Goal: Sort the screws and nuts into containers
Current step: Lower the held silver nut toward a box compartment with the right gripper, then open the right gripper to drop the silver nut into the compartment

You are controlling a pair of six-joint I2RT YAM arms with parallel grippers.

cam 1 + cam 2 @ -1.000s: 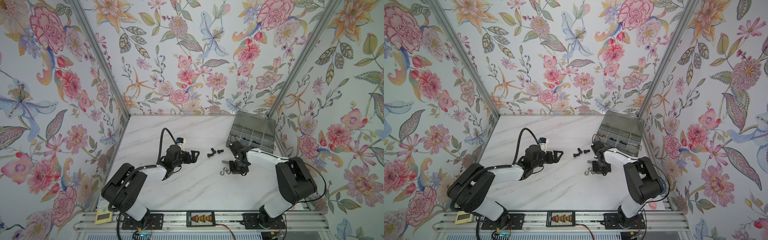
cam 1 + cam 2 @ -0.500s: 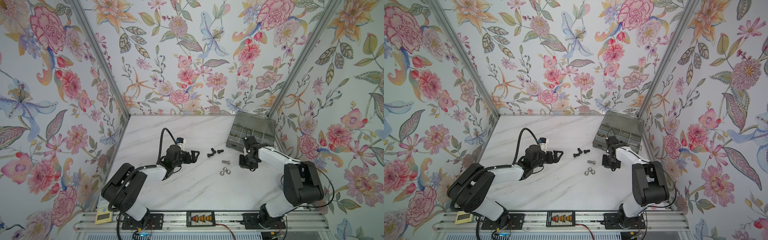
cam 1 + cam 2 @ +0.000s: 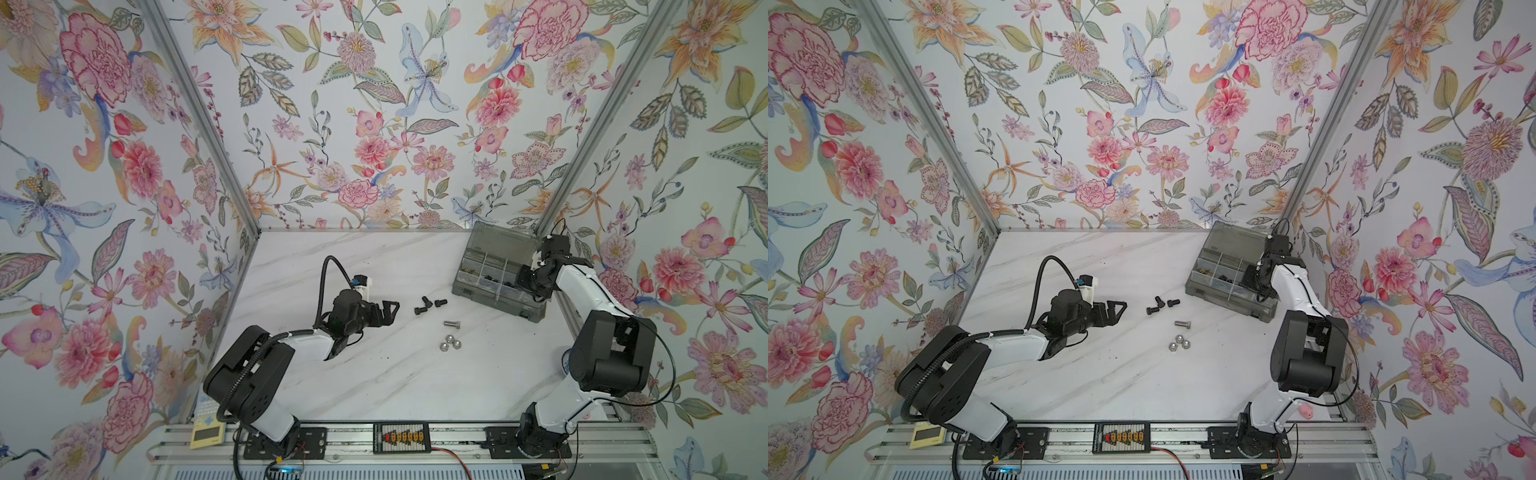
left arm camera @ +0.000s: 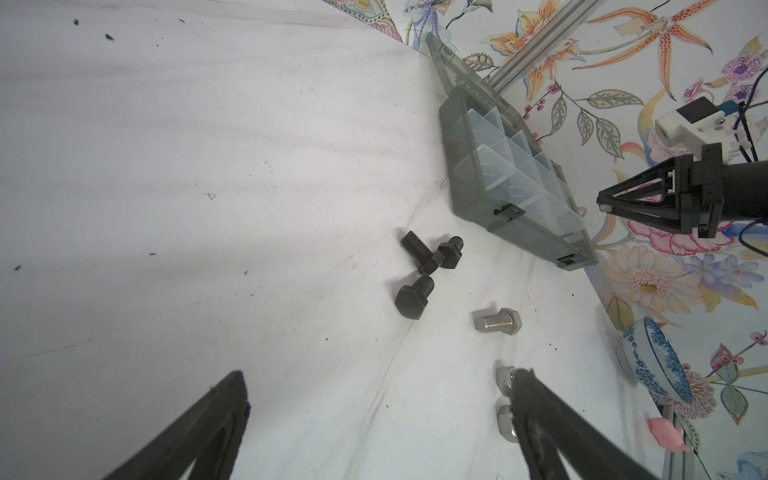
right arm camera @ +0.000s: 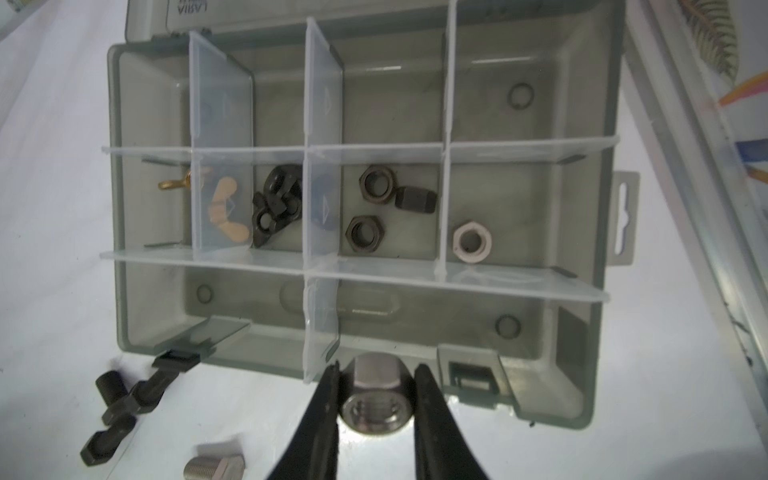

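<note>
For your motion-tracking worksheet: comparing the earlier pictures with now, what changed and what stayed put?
The right end effector, shut on a silver nut, carried it from the loose hardware to above the organiser box. The left end effector, black screws, silver bolt and three nuts stayed in place.

Three walls (image 3: 374, 124) close in the space, all papered with a pale ground and large flowers in pink, orange and blue with grey-green leaves. Bare metal posts (image 3: 199, 120) run up the two back corners where the walls meet. The table (image 3: 374, 382) has a white top with faint grey marble veins and a few dark specks. Along its near edge lies a metal rail (image 3: 1183, 451) with black mounting plates, and a small yellow-framed display (image 3: 206, 432) sits at its left end. The light is even and soft, with only weak shadows
</note>
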